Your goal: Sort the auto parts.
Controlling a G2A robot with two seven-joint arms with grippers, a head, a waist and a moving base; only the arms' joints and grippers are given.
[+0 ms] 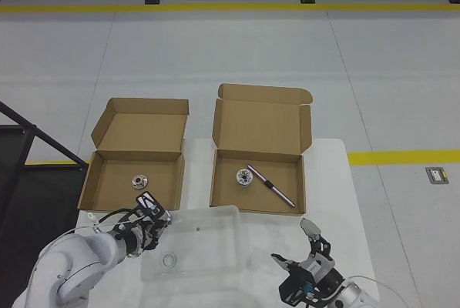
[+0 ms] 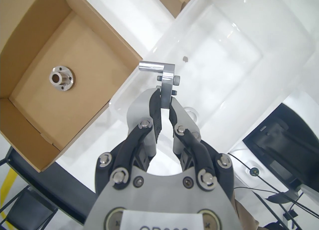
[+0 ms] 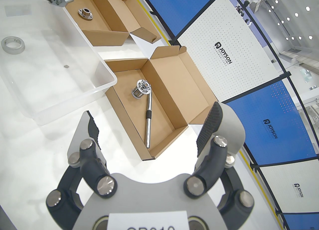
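Step in hand, as judged: delivery of the held part into the left brown cardboard box (image 2: 30,29). The carry should stay level and pass above the near wall. Release should come low over bare floor, clear of the flanged silver hub (image 2: 62,78) lying there. The left claw (image 2: 165,102) is closed to a narrow gap, its pads pinching the flat end of a silver metal clamp block with a short pin and cross bolt (image 2: 167,79). The grip is at the block's end only, so a tilt could swing it. The part hangs over the corner of the clear plastic bin (image 2: 249,17), just beside the box. A grey metal ring (image 3: 13,45) lies in the bin. The right cardboard box (image 3: 174,79) holds a toothed silver hub (image 3: 140,89) and a slender steel rod (image 3: 149,121). The right claw (image 3: 152,116) is spread wide and empty above the white tabletop (image 1: 330,177).
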